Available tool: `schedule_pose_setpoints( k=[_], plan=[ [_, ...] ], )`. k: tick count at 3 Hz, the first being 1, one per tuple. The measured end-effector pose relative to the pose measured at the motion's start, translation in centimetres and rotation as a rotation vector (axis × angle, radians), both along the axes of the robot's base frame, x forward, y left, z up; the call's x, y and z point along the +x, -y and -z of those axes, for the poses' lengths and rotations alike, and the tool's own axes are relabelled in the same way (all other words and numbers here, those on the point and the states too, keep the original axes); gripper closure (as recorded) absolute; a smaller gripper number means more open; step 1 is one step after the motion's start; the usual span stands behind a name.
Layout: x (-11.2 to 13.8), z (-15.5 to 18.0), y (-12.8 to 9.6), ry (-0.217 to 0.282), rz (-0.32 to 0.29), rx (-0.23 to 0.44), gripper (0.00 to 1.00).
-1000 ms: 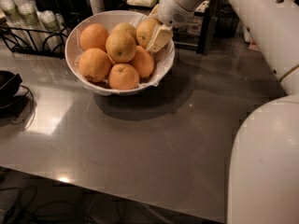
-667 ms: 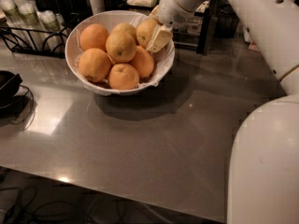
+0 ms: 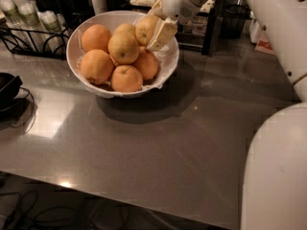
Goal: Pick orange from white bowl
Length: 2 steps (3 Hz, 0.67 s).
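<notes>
No text, label, brand or number is readable on anything. The gripper (image 3: 157, 28) sits over the right rim of the white bowl (image 3: 73, 46), near the far edge of the desk (image 3: 158, 147), bearing no legible marking.

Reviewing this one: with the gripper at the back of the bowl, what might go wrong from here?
1. The gripper is at the orange on the pile's far right side. That fruit rests against the neighbouring oranges, so lifting it may set them rolling.
2. The gripper hangs just above the paper lining near the rim of the white bowl. The lining might snag and drag the bowl.
</notes>
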<state>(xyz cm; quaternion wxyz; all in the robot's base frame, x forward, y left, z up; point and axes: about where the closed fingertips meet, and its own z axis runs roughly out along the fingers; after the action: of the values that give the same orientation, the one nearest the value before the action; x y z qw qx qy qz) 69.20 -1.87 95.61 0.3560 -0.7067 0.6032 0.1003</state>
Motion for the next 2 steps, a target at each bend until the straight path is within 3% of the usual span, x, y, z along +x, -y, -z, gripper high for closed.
schedule_pose_setpoints(
  k=[1,2],
  plan=[
    [-1.5,-3.1,0.3,0.039,-0.026,0.093,1.0],
    [-3.3,-5.1,0.6,0.041,-0.056,0.155,1.0]
  ],
)
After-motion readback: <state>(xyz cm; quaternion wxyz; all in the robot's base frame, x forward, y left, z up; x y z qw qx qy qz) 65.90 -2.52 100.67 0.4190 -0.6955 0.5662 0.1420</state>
